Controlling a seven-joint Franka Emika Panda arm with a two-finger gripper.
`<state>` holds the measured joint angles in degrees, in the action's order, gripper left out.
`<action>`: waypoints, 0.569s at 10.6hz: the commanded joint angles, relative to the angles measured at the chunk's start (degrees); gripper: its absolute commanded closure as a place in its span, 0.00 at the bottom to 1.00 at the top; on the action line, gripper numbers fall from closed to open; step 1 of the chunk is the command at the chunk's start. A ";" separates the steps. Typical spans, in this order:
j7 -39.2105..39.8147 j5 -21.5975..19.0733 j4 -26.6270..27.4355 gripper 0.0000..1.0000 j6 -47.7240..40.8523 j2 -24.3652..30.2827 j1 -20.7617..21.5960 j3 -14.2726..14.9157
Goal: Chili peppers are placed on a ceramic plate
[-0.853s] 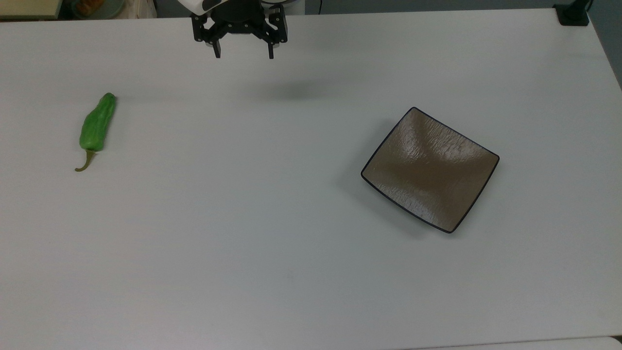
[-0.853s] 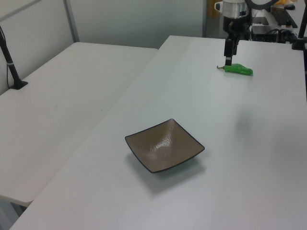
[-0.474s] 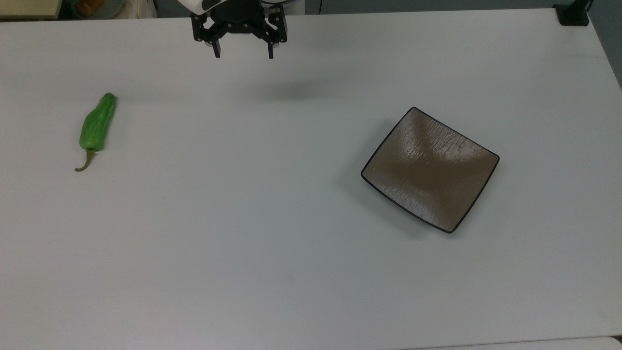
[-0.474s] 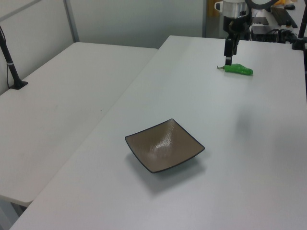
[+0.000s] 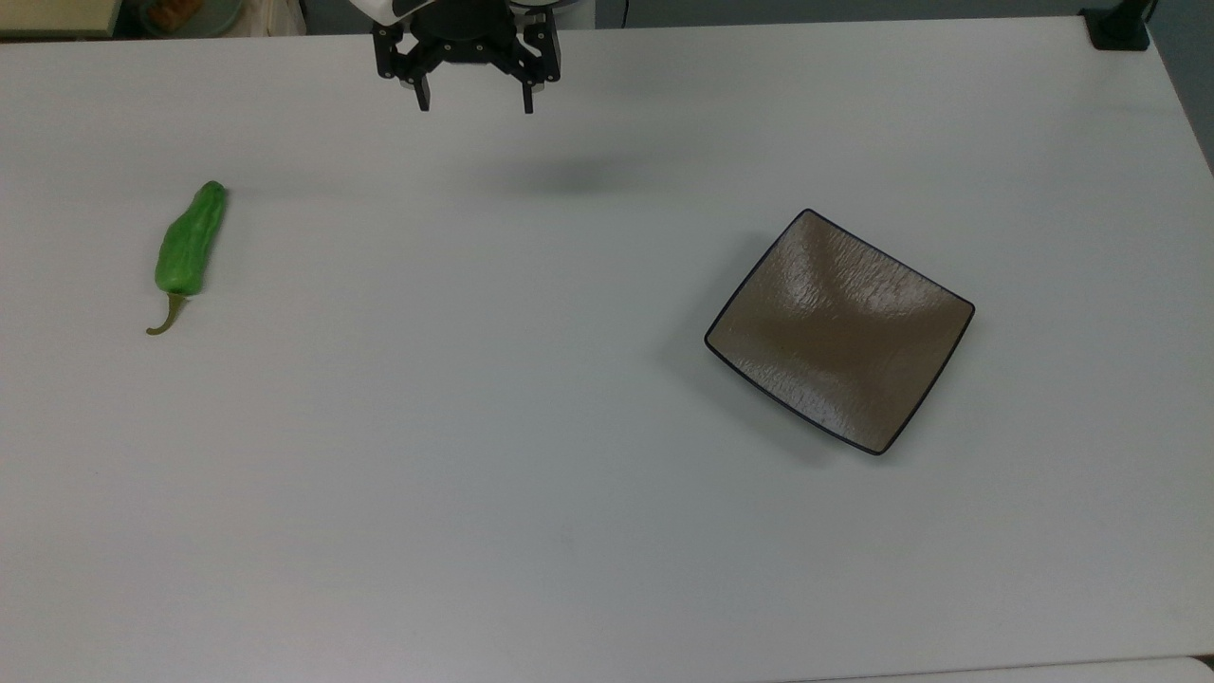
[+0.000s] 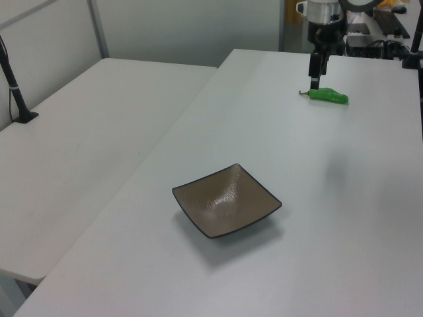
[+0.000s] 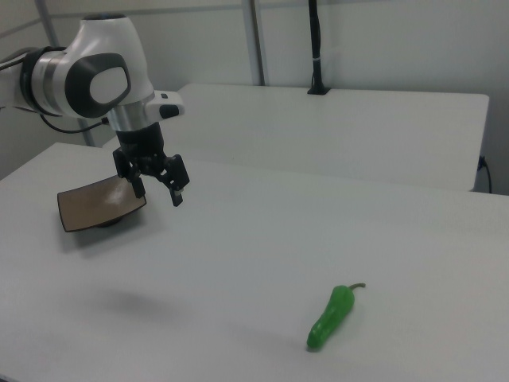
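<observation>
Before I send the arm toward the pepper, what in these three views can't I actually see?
- Gripper, top view: upper body and the arm cut off by the top edge.
- Gripper, left view: seen edge-on, so the finger gap is hidden.
- Ceramic plate, right view: far corner covered by the gripper.
- Chili pepper, left view: small and distant.

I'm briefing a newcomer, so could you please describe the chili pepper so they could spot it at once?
On the white table, look to the top view's far left, well away from the brown square plate. The chili pepper lies there alone: bright green, wrinkled, with a thin curved stem.
</observation>
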<state>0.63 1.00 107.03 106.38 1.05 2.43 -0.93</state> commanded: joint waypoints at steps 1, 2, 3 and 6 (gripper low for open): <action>-0.90 -0.03 1.16 0.00 -0.30 1.59 0.29 0.32; -0.90 -0.03 1.16 0.00 -0.21 1.59 0.29 0.32; -0.98 -0.03 1.16 0.00 -0.21 1.59 0.29 0.32; -0.98 -0.03 1.16 0.00 0.05 1.59 0.29 0.32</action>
<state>0.62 0.99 107.03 106.38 1.10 2.43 -0.93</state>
